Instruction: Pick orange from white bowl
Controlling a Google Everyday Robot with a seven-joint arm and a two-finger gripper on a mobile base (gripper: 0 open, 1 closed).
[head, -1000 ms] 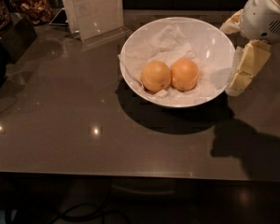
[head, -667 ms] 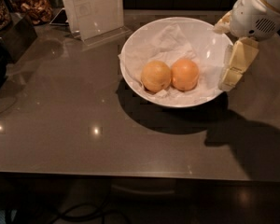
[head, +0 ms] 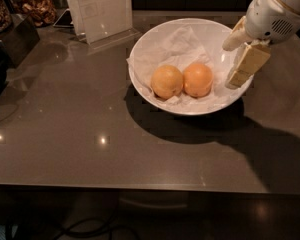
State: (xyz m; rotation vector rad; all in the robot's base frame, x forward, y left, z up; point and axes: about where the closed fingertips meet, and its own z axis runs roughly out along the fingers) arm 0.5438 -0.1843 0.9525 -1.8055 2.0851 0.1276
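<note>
Wide white bowl (head: 216,29) sits on table (head: 80,139) toward far right corner, lined with crumpled paper (head: 172,46). Orange (head: 197,79) lies in bowl middle, touching paler fruit (head: 167,82) on its left. Gripper (head: 242,66) hangs over bowl's right rim, tip high above bowl, right of orange, not touching it. Gripper part open. Clear sign holder (head: 102,9) stands at far edge.

counted: white bowl (head: 190,109) 1 | orange (head: 197,79) 1 | paler yellowish fruit (head: 166,81) 1 | paper lining (head: 172,46) 1 | sign stand (head: 102,9) 1 | gripper (head: 240,70) 1, hung over the bowl's right rim
</note>
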